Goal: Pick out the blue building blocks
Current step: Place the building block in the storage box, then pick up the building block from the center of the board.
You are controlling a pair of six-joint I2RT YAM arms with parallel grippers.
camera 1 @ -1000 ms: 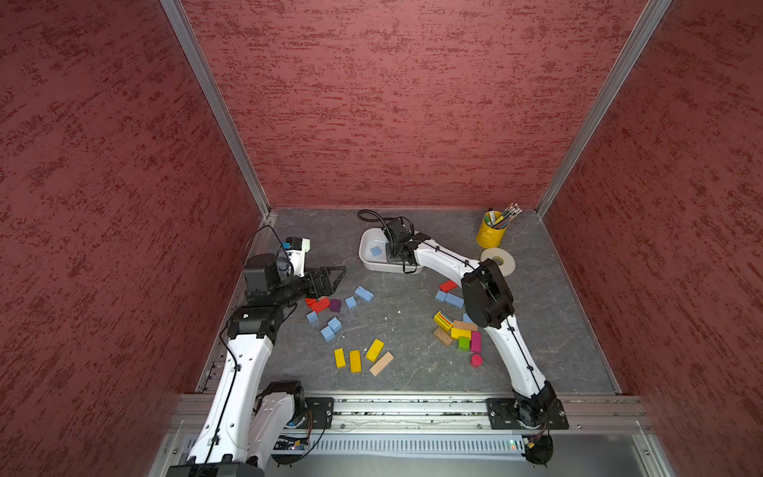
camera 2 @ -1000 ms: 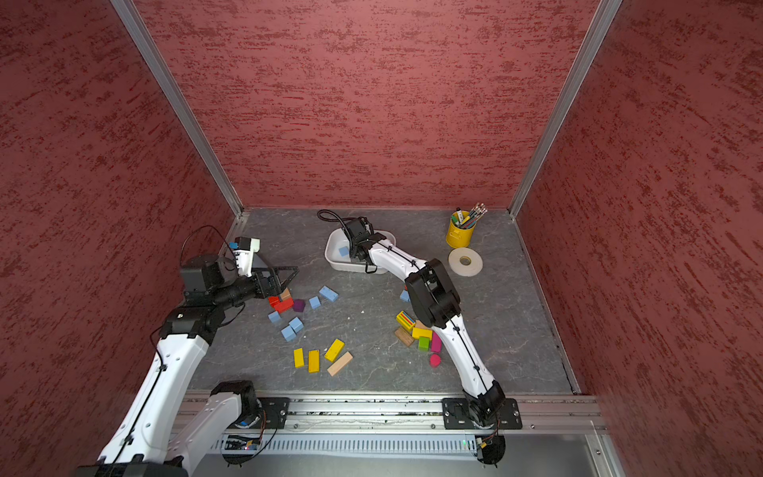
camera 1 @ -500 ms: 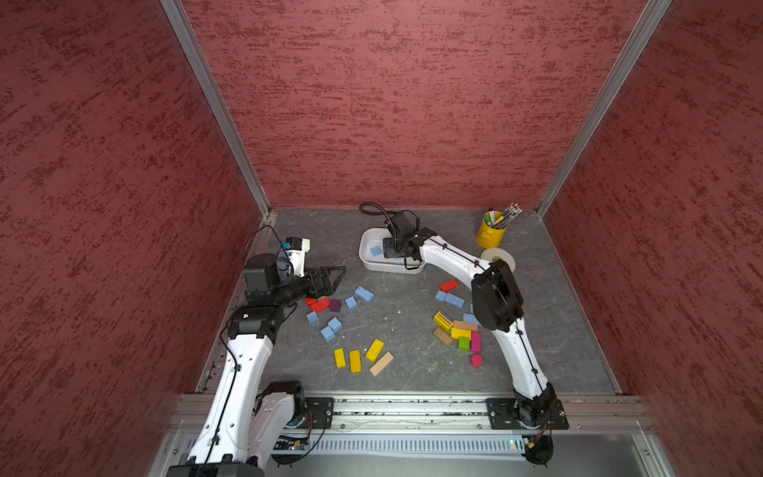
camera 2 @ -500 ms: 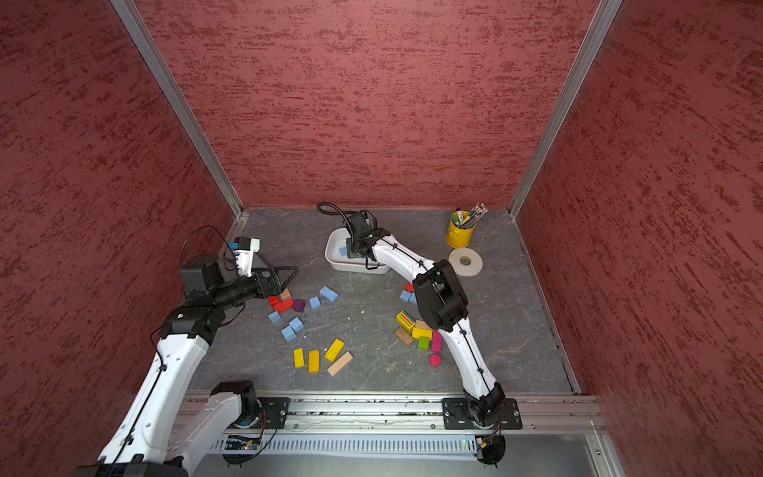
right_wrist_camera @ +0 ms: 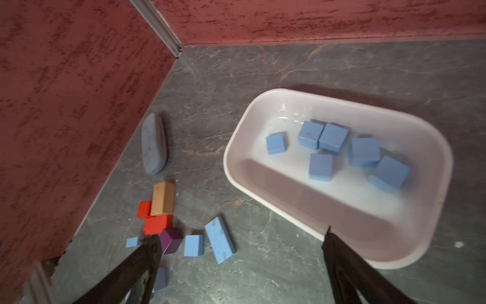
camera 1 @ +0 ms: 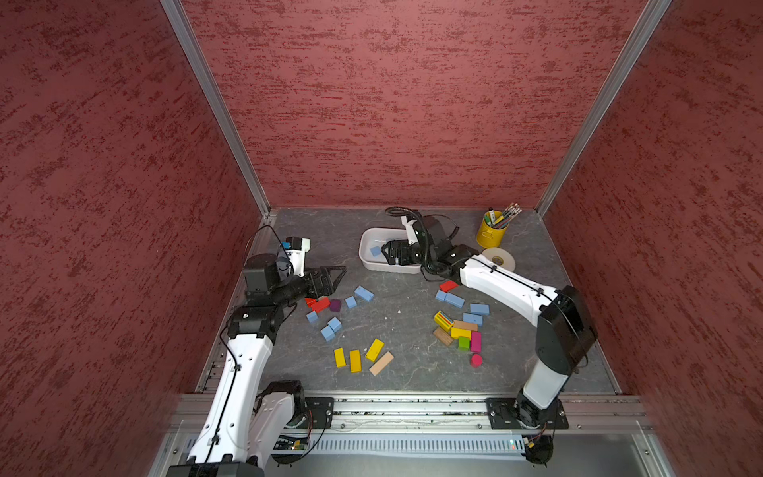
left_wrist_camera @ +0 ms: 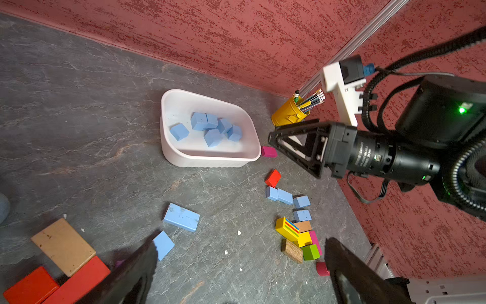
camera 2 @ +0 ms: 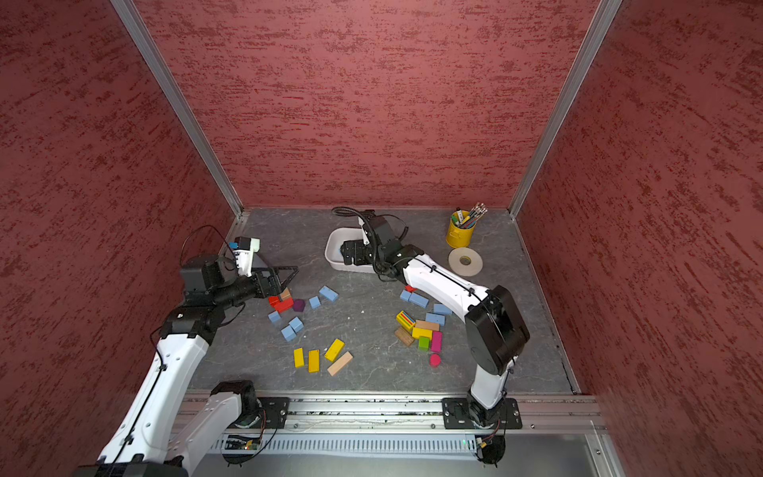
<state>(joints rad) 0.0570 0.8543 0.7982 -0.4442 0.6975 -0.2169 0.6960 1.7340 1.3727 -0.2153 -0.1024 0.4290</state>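
Six of the blue building blocks (right_wrist_camera: pixel 334 138) are lying inside the white tub (right_wrist_camera: pixel 289 202), some leaning on one another, toward the back of the counter (camera 1: pixel 408 338). Others are lying out on the counter. Five are sitting in a loose scatter on the left side. Four are sitting in a group on the right side, just beside a mixed pile of yellow, wood, green and magenta blocks (camera 1: pixel 460 332).

Your right fingers (right_wrist_camera: pixel 339 263) are hanging over the tub, standing spread wide apart and gripping nothing. Your left fingers (left_wrist_camera: pixel 344 263) are hovering high above the counter, likewise spread wide and holding nothing. The red blocks (camera 1: pixel 320 304) and a purple block (camera 1: pixel 335 305) are sitting down below them.

Three yellow blocks (camera 1: pixel 355 359) and a wood block (camera 1: pixel 380 363) are lying toward the front edge. A yellow cup of pencils (camera 1: pixel 491 233) and a tape roll (camera 1: pixel 498 259) are sitting in the back right corner.
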